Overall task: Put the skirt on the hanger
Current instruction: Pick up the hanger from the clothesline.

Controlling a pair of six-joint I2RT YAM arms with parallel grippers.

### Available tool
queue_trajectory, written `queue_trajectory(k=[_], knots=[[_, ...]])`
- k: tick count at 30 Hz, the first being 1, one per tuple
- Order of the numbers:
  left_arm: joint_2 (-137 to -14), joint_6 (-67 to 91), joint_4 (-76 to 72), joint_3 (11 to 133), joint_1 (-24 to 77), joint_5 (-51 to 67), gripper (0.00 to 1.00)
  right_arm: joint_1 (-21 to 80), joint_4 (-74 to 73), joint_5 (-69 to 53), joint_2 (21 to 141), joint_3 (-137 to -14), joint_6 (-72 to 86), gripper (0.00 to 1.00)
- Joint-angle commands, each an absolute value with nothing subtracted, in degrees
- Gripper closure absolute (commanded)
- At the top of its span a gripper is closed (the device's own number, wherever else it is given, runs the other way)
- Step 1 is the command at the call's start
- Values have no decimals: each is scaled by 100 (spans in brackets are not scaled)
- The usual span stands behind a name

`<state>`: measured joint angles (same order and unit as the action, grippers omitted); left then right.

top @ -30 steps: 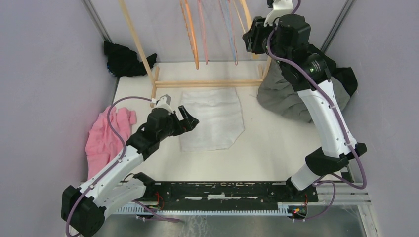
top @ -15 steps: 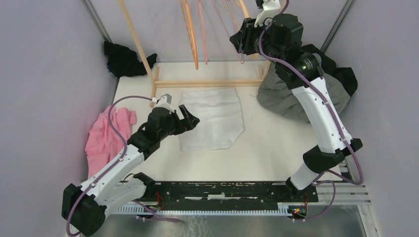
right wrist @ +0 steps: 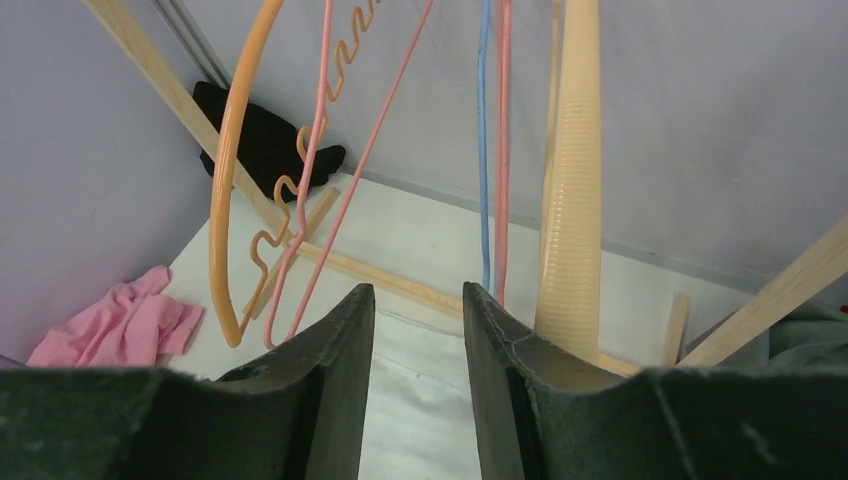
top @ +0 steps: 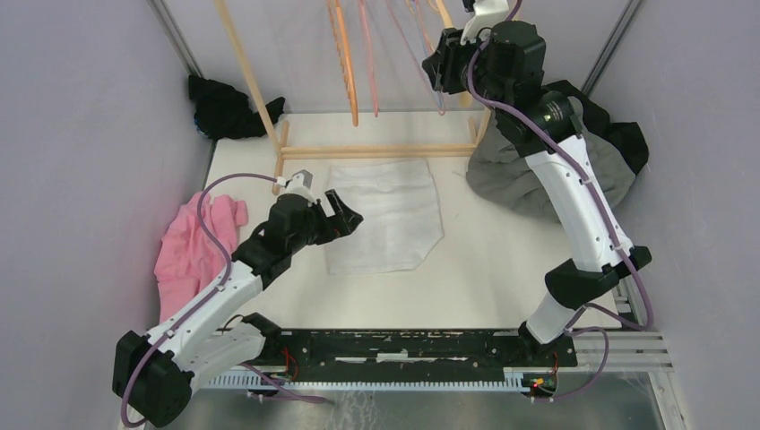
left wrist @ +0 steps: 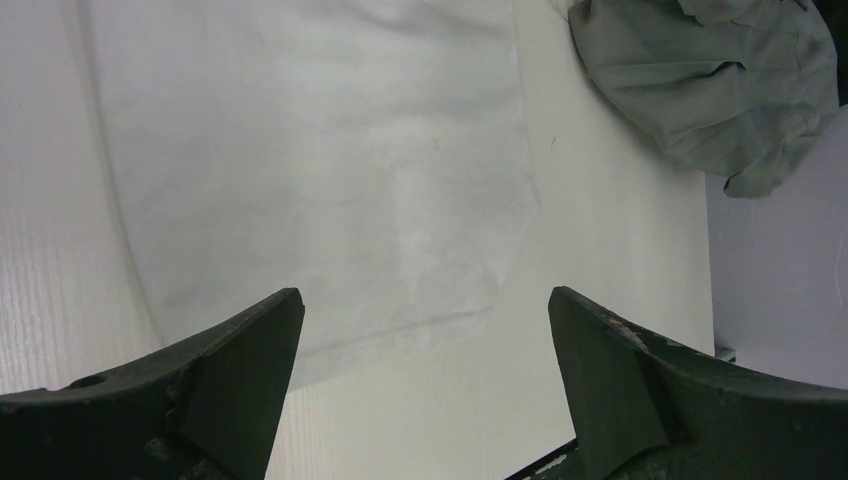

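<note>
The skirt is a white cloth lying flat on the table in front of the rack; it fills the upper left of the left wrist view. Several hangers hang from the rack: orange, pink, thin blue and ribbed beige. My left gripper hovers open over the skirt's near-left edge, with nothing between its fingers. My right gripper is raised at hanger height, jaws partly apart and empty, just left of the blue and beige hangers.
The wooden rack's base bar crosses behind the skirt. A grey garment is heaped at the right under the right arm. A pink garment lies at the left wall. A black one sits in the far left corner.
The right arm has moved slightly left towards the hangers, and the thin hangers near it have shifted. The left arm has stayed still.
</note>
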<state>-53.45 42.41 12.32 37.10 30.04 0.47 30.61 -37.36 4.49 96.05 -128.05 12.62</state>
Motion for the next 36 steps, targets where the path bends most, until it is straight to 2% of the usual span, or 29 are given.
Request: queue_trajectory(k=[1, 7, 17, 27, 36], knots=[[-5370, 4256, 930, 3735, 3026, 140, 1, 3041, -3615, 349, 9847, -13036, 1207, 57], [-5370, 4262, 951, 3756, 3024, 118, 1, 3041, -3502, 426, 10189, -13123, 1371, 62], [-5353, 4252, 1010, 3753, 3029, 71, 1, 3024, -3372, 711, 10323, -12856, 1415, 65], [-5397, 4254, 981, 3727, 3028, 70, 1, 3023, -3029, -377, 10096, -12524, 1732, 58], [-5379, 4258, 939, 3712, 3032, 105, 1, 3093, -2442, -858, 10051, -12281, 2381, 53]])
